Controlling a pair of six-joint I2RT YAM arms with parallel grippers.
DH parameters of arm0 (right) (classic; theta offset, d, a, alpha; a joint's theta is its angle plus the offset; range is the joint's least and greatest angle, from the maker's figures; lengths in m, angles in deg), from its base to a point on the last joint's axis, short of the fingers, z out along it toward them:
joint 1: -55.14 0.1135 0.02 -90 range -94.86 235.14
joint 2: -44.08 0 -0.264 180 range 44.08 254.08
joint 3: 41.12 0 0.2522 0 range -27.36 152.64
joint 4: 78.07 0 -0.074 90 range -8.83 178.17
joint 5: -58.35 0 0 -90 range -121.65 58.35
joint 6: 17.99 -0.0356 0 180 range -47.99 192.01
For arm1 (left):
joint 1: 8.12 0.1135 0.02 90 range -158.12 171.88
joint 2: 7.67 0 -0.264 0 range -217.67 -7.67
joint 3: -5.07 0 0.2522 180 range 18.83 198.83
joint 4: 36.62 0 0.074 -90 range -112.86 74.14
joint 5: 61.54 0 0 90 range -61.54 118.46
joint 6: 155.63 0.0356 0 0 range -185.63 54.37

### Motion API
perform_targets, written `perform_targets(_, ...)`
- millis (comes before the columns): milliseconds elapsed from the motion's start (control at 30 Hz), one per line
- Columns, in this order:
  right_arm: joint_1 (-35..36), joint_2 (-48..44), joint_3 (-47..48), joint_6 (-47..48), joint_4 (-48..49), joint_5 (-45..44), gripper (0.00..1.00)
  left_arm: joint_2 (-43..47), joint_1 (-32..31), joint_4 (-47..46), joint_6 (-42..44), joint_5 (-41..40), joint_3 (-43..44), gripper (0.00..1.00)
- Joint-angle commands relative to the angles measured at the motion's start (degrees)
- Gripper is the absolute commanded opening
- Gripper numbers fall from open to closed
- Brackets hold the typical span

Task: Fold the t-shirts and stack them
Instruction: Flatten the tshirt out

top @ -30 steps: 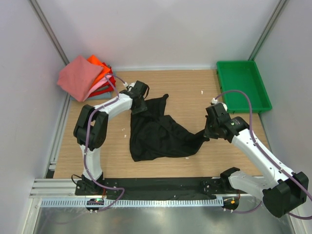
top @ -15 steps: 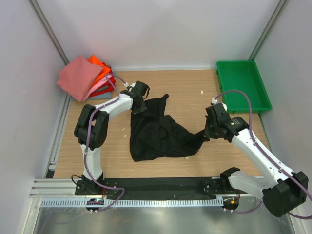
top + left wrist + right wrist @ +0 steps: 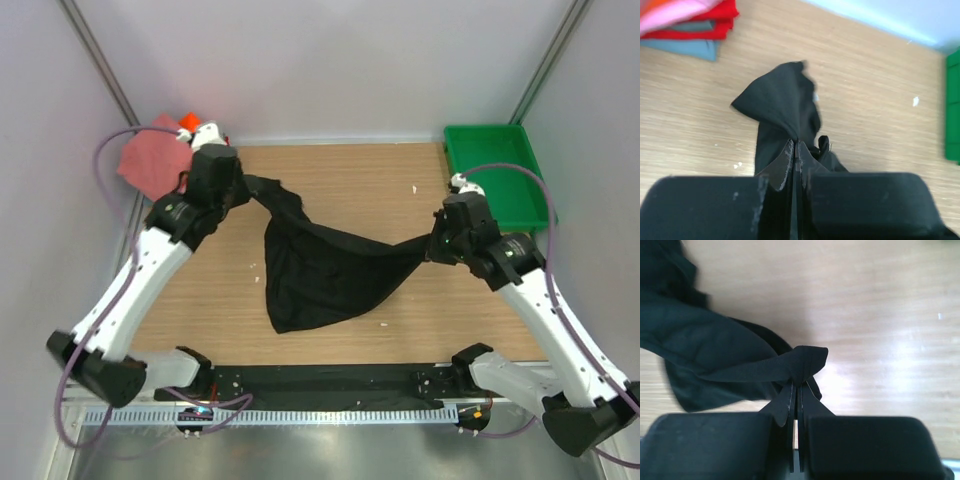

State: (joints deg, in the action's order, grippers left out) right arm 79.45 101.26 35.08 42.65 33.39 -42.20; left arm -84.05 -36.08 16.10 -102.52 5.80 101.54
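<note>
1. Top view: the black shirt (image 3: 325, 270) is strung between both arms above the table (image 3: 350, 180). The left gripper (image 3: 247, 184) has pinched one end at the far left, and the right gripper (image 3: 430, 248) has the other end at the right. The taut edge, the shirt's long axis, runs left to right between them, and the bulk sags toward the near edge. The stack (image 3: 150, 160) lies in the far-left corner, just behind the left gripper, so that arm is nearer it. Laying the shirt flat likely means pulling along this axis.
2. Left wrist: the fingers (image 3: 784, 162) are closed tight on a fold, and the cloth runs straight away from the tips.
3. Right wrist: the fingers (image 3: 783, 404) are clamped on a bunched corner, and the rest trails off to the left.
</note>
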Motion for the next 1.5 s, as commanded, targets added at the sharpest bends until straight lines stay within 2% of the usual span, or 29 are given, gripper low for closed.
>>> perform_targets(0, 0.2, -5.2, 9.4, 2.8, -1.0, 1.7, 0.01, 7.1, -0.2, 6.8, 2.7, -2.6, 0.9, 0.0)
perform_targets(133, 0.2, -10.4, 16.6, 5.2, -1.3, 5.4, 0.01, 17.7, -0.5, 11.1, 4.7, -2.4, 2.4, 0.0)
perform_targets(267, 0.2, -15.9, 22.2, 7.6, -0.9, 9.7, 0.01, 27.0, -0.5, 15.5, 9.2, -1.0, 10.9, 0.0)
perform_targets(467, 0.1, -23.3, 28.2, 10.0, 1.1, 22.6, 0.01, 32.9, 0.1, 18.9, 17.3, 9.7, 23.4, 0.0)
perform_targets(600, -0.4, -27.3, 31.3, 12.2, 4.5, 27.0, 0.01, 36.5, 3.8, 16.9, 22.0, 20.8, 27.7, 0.0)
perform_targets(633, -0.8, -28.0, 32.0, 12.7, 5.1, 27.3, 0.01, 36.7, 5.0, 16.4, 22.8, 26.6, 29.8, 0.0)
perform_targets(700, -2.0, -28.3, 34.2, 14.2, 6.3, 27.8, 0.03, 36.9, 6.3, 14.1, 22.9, 29.8, 31.4, 0.0)
perform_targets(800, -3.3, -25.9, 37.6, 15.8, 6.4, 25.3, 0.02, 34.8, 6.9, 12.9, 23.8, 33.2, 34.8, 0.0)
perform_targets(1000, -3.5, -18.4, 39.5, 18.1, 6.4, 5.9, 0.01, 25.7, 7.0, 12.9, 26.5, 33.1, 40.7, 0.0)
perform_targets(1133, -3.5, -6.4, 37.1, 17.8, 5.7, -6.5, 0.01, 17.6, 7.0, 12.5, 31.6, 30.3, 38.7, 0.0)
perform_targets(1233, -3.5, 0.0, 31.4, 17.6, 7.8, -11.8, 0.01, 10.2, 7.0, 11.7, 34.8, 29.0, 35.7, 0.0)
perform_targets(1267, -3.5, 4.9, 29.9, 17.5, 8.5, -14.7, 0.01, 4.9, 7.0, 12.5, 35.7, 27.9, 35.3, 0.0)
perform_targets(1367, -4.2, 14.8, 24.2, 16.7, 12.1, -19.9, 0.01, -3.9, 8.1, 12.4, 39.9, 25.8, 32.1, 0.0)
perform_targets(1467, -7.2, 22.9, 20.8, 15.0, 16.6, -19.3, 0.01, -18.1, 10.2, 11.3, 42.0, 23.5, 31.8, 0.0)
